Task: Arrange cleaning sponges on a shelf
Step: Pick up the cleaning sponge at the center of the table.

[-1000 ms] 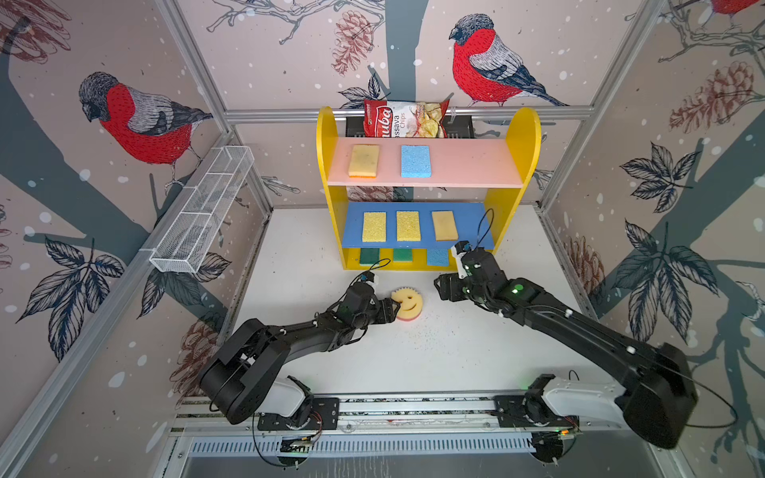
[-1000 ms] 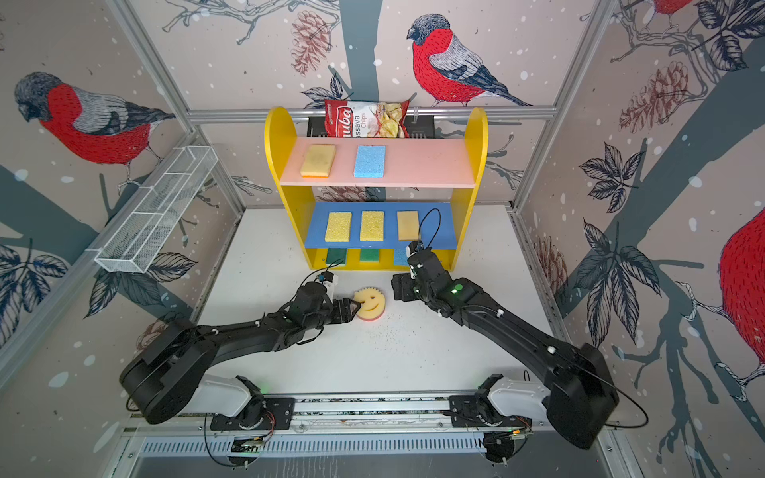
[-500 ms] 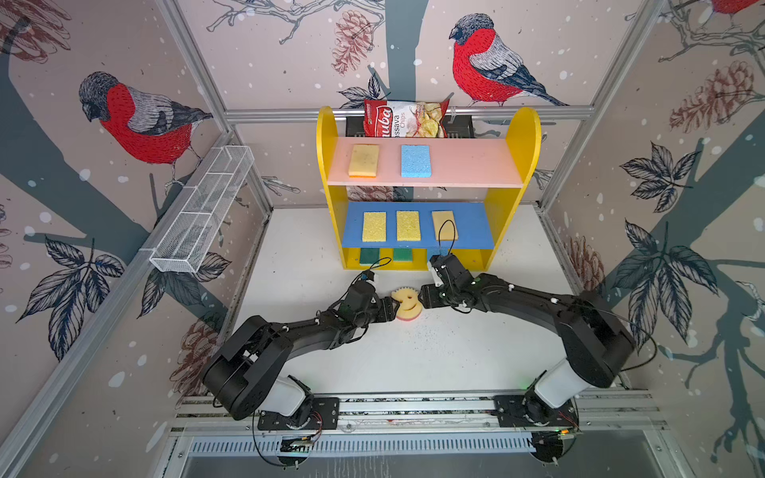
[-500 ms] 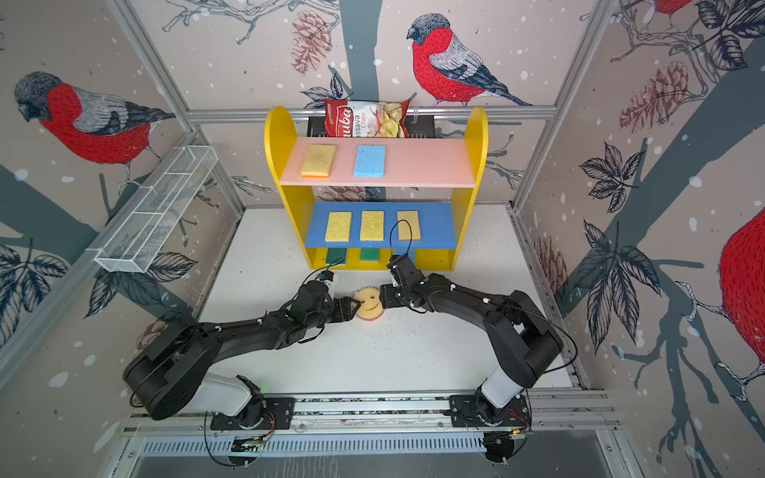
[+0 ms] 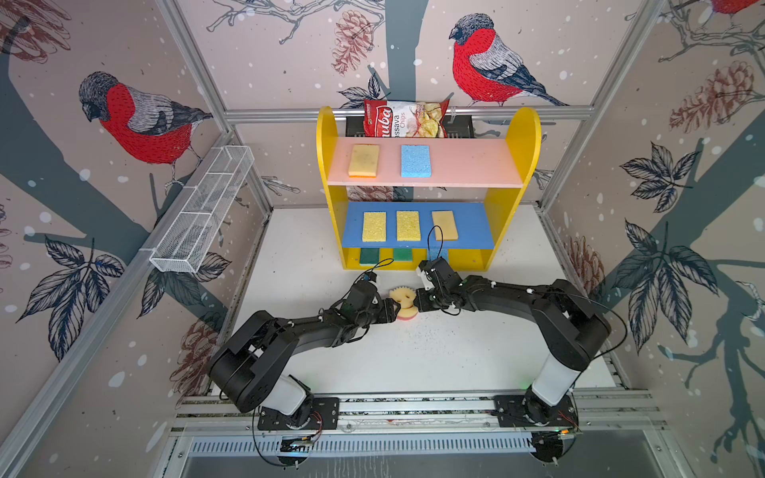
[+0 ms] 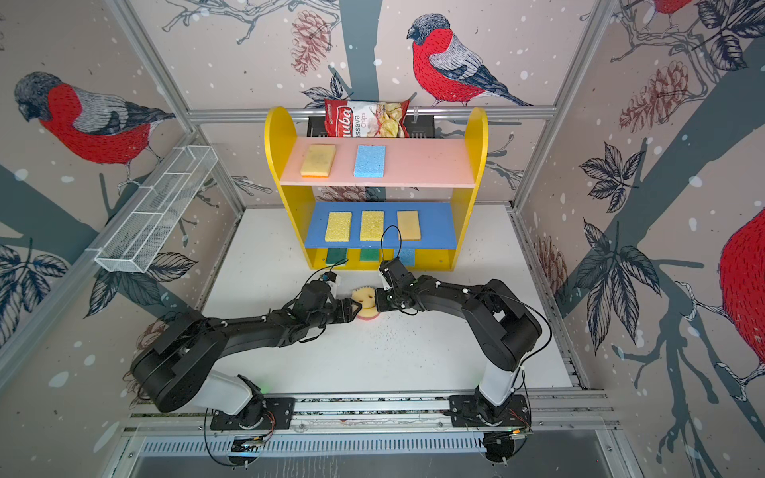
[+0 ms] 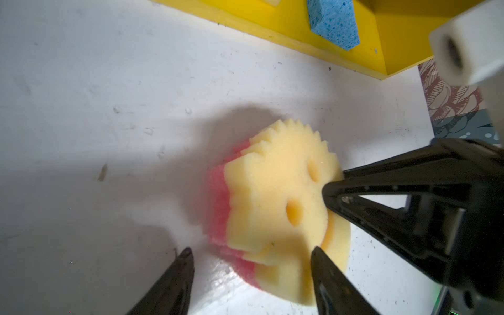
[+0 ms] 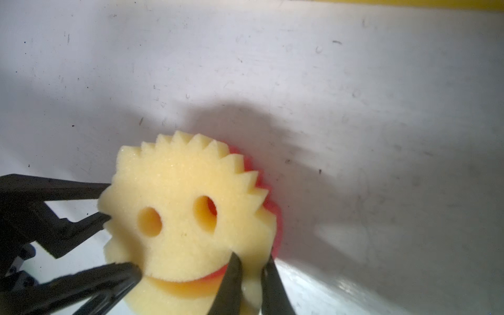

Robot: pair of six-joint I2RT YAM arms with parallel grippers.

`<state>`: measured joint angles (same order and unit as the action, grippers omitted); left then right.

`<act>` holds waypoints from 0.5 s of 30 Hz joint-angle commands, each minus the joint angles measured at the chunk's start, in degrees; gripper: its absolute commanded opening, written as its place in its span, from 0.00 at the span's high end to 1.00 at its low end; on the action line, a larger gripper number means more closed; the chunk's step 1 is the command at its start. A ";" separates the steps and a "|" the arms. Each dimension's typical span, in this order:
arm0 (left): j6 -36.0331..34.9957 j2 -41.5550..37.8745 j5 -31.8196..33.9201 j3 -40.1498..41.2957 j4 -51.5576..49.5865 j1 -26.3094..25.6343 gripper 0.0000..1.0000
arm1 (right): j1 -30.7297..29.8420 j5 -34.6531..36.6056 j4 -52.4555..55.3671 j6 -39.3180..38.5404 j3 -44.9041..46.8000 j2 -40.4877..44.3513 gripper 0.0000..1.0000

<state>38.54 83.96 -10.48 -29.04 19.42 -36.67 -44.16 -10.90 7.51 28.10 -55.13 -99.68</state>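
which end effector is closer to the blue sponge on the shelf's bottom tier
Right. The right end effector sits just in front of that blue sponge; the left end effector is further off, across the smiley sponge.

Shot from high above near edge in both top views, angled down across white desk (image 5: 414, 364) toward shelf (image 5: 476, 165) at far end. Taken close and low from each wrist, aimed at same round smiley sponge (image 7: 259, 207) from opposite sides.
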 commanded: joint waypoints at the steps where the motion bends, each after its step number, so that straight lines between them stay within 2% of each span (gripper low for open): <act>1: -1.00 -2.31 0.81 -0.85 -1.46 -0.02 0.30 | -0.04 0.19 1.10 0.32 -0.22 2.19 0.94; 4: -1.74 -6.07 2.67 -1.44 -3.73 0.02 0.26 | -0.01 1.17 2.67 -0.35 -0.71 5.58 0.99; 9: -2.64 -12.91 3.63 -1.46 -4.23 0.24 0.21 | -0.13 1.01 3.32 -0.52 -1.34 11.27 1.00; 12: -1.72 -16.21 2.52 -0.99 -3.42 1.09 0.20 | -1.04 0.59 2.64 -0.63 -1.55 13.81 1.00; 15: 0.86 -19.62 -0.70 0.98 1.45 2.31 0.20 | -3.12 0.70 1.67 -1.11 -1.98 15.66 1.00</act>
<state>37.67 66.11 -8.82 -29.10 17.32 -34.98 -46.11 -10.09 10.57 28.18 -56.49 -85.27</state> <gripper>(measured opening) 0.799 0.053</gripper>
